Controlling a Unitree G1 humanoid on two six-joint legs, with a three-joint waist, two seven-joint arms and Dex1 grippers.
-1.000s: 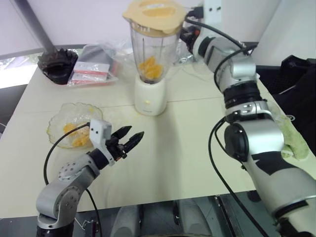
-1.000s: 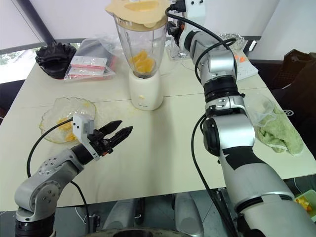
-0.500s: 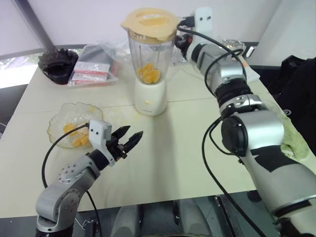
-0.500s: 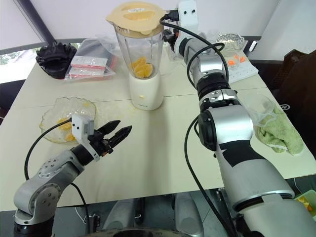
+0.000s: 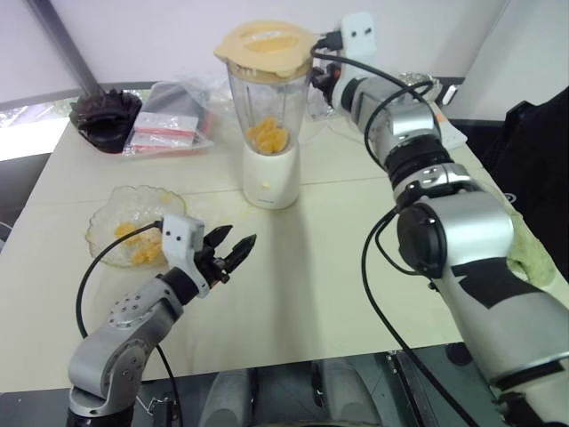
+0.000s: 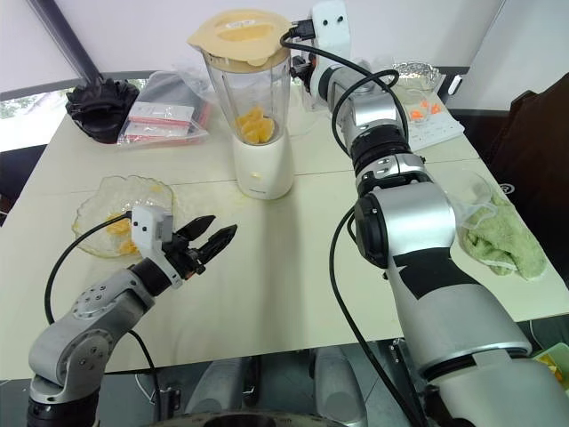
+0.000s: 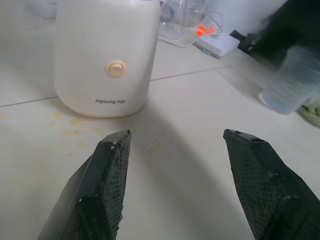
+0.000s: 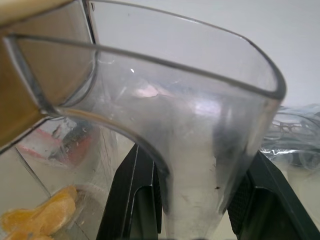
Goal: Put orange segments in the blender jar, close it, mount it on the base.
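Right wrist view: the right gripper (image 8: pixel 192 200) has its jaws clenched around the handle of the blender jar (image 5: pixel 267 98). The jar sits on the base (image 5: pixel 271 176) with its cream lid (image 5: pixel 265 46) on and orange segments (image 5: pixel 267 138) inside. In front of the base, the left gripper (image 5: pixel 233 252) hovers over the table (image 5: pixel 338 258), jaws released, near a glass dish (image 5: pixel 133 227) of segments.
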